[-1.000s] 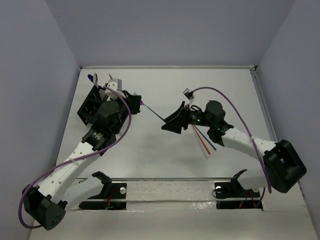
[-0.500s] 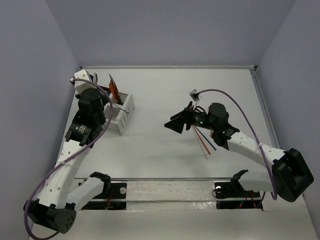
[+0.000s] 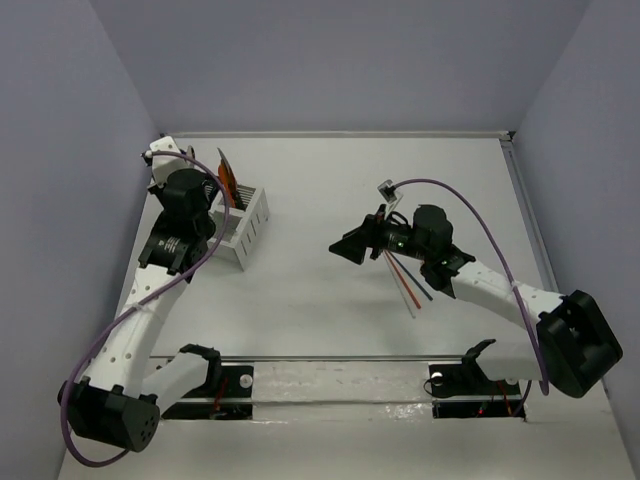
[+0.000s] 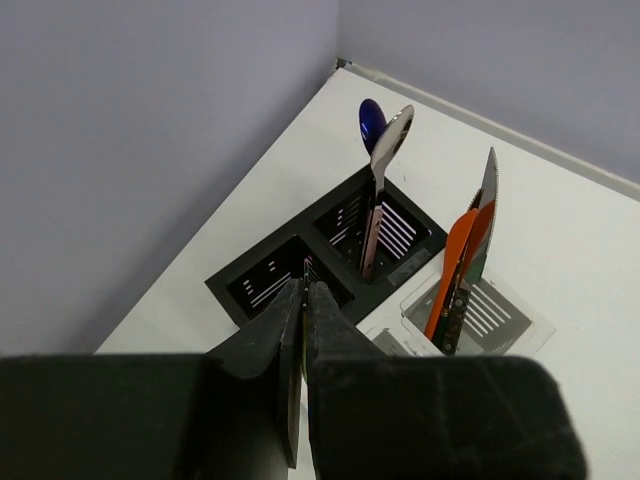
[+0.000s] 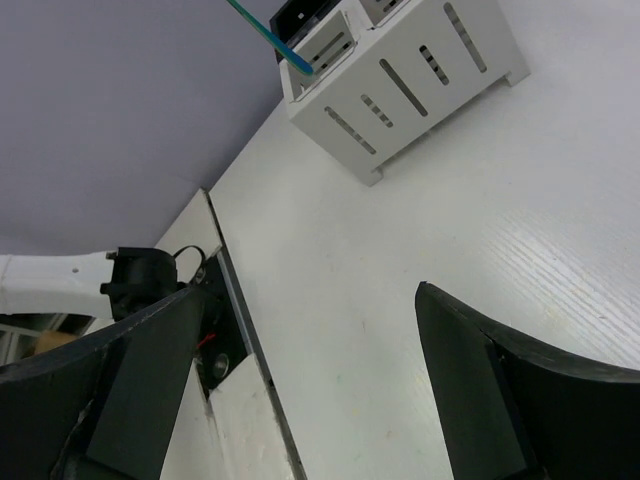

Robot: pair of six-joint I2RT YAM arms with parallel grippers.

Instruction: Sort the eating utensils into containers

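Note:
My left gripper (image 4: 305,290) is shut on a slim utensil seen edge-on between the fingers. Its tip hangs over a near compartment of the black caddy (image 4: 268,287). A blue spoon (image 4: 370,122) and a silver spoon (image 4: 392,140) stand in the black caddy's far compartment. An orange piece (image 4: 455,255) and a silver knife (image 4: 484,210) stand in the joined white caddy (image 4: 505,318). In the top view my left arm hides most of the black caddy beside the white caddy (image 3: 250,222). My right gripper (image 3: 352,247) is open and empty above the table middle.
Several loose sticks, red, blue and white (image 3: 408,280), lie on the table under my right arm. The side wall is close to the caddies' left. In the right wrist view (image 5: 310,290) the white caddy (image 5: 400,80) is far ahead, with a thin teal piece (image 5: 268,32) above it.
My left arm has swung left from the table middle to over the black caddy, carrying the slim utensil. My right gripper has stayed about where it was, still open.

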